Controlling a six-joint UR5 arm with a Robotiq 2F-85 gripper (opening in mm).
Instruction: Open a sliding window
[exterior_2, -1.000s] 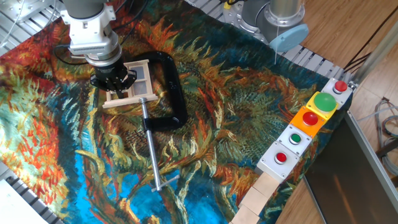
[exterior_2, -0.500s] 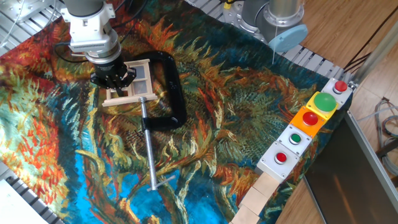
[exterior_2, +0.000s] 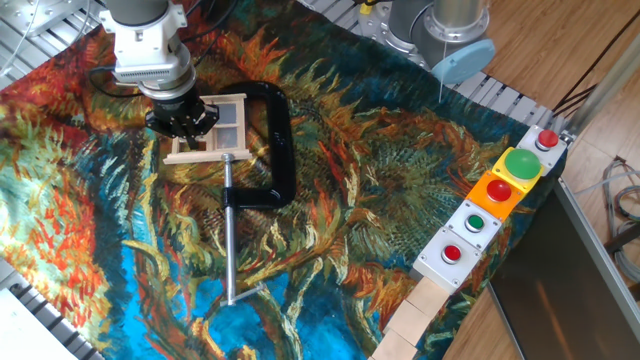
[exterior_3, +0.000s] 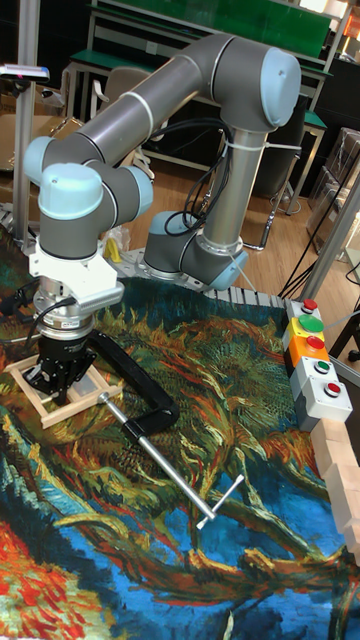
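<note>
The sliding window (exterior_2: 226, 128) is a small pale wooden frame with greyish panes, lying flat on the patterned cloth at the left. A black C-clamp (exterior_2: 281, 140) grips its right side. My gripper (exterior_2: 184, 124) points straight down onto the window's left half, its dark fingers drawn together and touching the sash, which hides that half. In the tall fixed view the gripper (exterior_3: 53, 386) stands inside the window (exterior_3: 78, 404) frame, with the C-clamp (exterior_3: 141, 386) to its right.
The clamp's steel rod (exterior_2: 227, 240) reaches toward the front of the table. A row of button boxes (exterior_2: 497, 188) and wooden blocks (exterior_2: 420, 308) lines the right edge. The arm's base (exterior_2: 443, 30) stands at the back.
The window and clamp have turned together under the gripper. The rod's free end has swung left, and the window has shifted slightly toward the back.
</note>
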